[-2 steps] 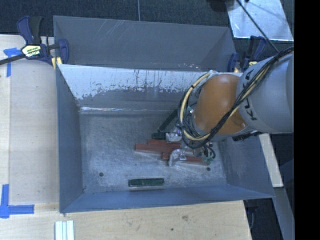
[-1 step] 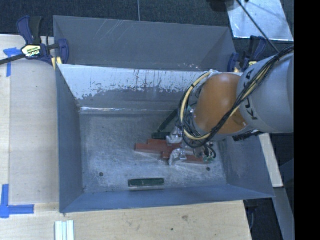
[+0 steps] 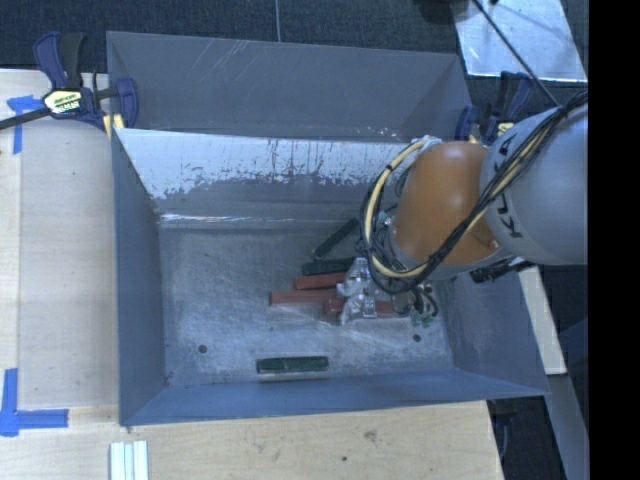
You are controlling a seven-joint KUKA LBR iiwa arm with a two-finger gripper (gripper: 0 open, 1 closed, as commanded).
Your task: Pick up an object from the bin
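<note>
My gripper (image 3: pixel 355 292) is low in the right half of the bin, under the arm's orange cover. It sits right at the right end of a red-brown flat bar (image 3: pixel 300 295) lying crosswise on the floor. A second red-brown piece (image 3: pixel 330 281) lies just behind that bar. Two dark bars (image 3: pixel 335 238) (image 3: pixel 328 266) lie slightly farther back, partly hidden by the arm. I cannot make out whether anything is held.
A dark green flat bar (image 3: pixel 291 365) lies alone near the bin's front wall. A small green piece (image 3: pixel 424 314) shows at the right, beside the gripper. The arm and its cables cover the bin's right side. The left third of the floor is bare.
</note>
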